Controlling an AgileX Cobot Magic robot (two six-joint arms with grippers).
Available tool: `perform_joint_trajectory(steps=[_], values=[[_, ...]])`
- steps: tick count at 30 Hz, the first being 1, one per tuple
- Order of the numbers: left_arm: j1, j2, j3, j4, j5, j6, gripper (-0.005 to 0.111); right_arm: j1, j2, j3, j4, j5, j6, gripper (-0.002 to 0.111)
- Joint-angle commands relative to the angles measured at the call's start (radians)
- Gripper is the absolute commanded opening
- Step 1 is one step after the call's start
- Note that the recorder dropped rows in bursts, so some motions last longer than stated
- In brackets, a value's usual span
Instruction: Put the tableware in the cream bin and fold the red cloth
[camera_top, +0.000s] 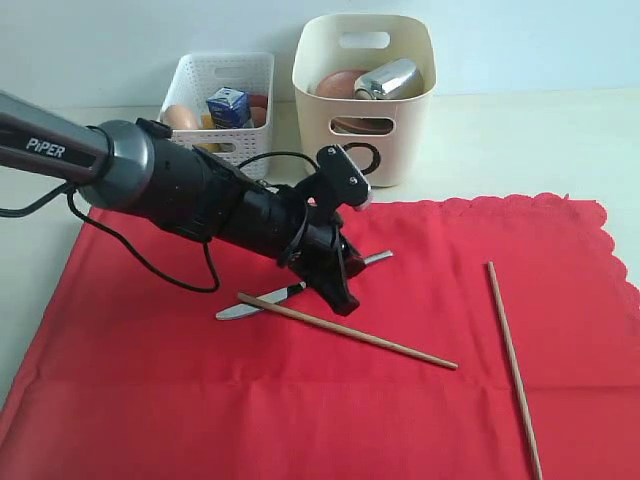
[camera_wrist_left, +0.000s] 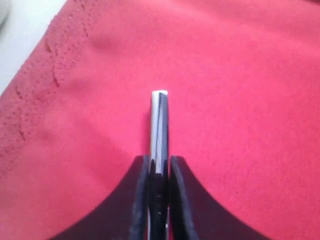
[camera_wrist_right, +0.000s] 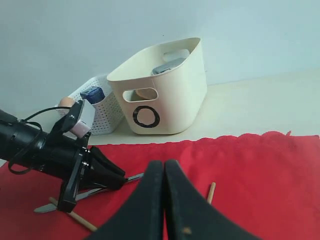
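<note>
Small knife (camera_top: 262, 300): clamped at mid-length in left gripper (camera_top: 340, 285), jaws shut tight on the handle; long axis slanting in the exterior view, blade tip low and left on the red cloth (camera_top: 430, 420), steel handle end up and right toward the cream bin (camera_top: 400, 120). In the left wrist view, knife (camera_wrist_left: 159, 125) jutting straight out past left gripper (camera_wrist_left: 159, 167) over red cloth (camera_wrist_left: 240, 100); lifted or resting, cannot tell. First chopstick (camera_top: 345, 330): flat on the cloth, long axis from beside the knife blade down and right, left end crossing the blade. Second chopstick (camera_top: 514, 370): flat on the cloth well to the right, nearly lengthwise toward the viewer, apart from the first. Right gripper (camera_wrist_right: 164, 172): fingers pressed together, nothing between them, above the cloth. Cream bin: upright on the table (camera_top: 520, 130) just past the cloth's scalloped edge, black "O" mark (camera_wrist_right: 146, 116) on its side; brown plate (camera_top: 340, 85) and steel cup (camera_top: 388, 78) inside. White basket (camera_top: 215, 70): beside the bin, blue carton (camera_top: 228, 107) inside, its print unreadable. Left arm (camera_top: 100, 160): grey sleeve lettered "PiPER".
</note>
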Motion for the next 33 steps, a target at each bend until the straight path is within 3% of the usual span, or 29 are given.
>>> perform_joint_trajectory(steps=[1,23,33], values=[[0.001,-0.075,0.002,0.0,-0.007,-0.028,0.0,0.0,-0.007,0.005,-0.003,-0.006,-0.006,0.0],[0.033,-0.357,-0.011,0.003,0.014,-0.111,0.0,0.0,-0.007,0.005,-0.003,-0.006,-0.006,0.0],[0.074,-0.356,-0.034,0.03,0.08,-0.178,0.0,0.0,-0.007,0.005,-0.003,-0.006,-0.006,0.0]])
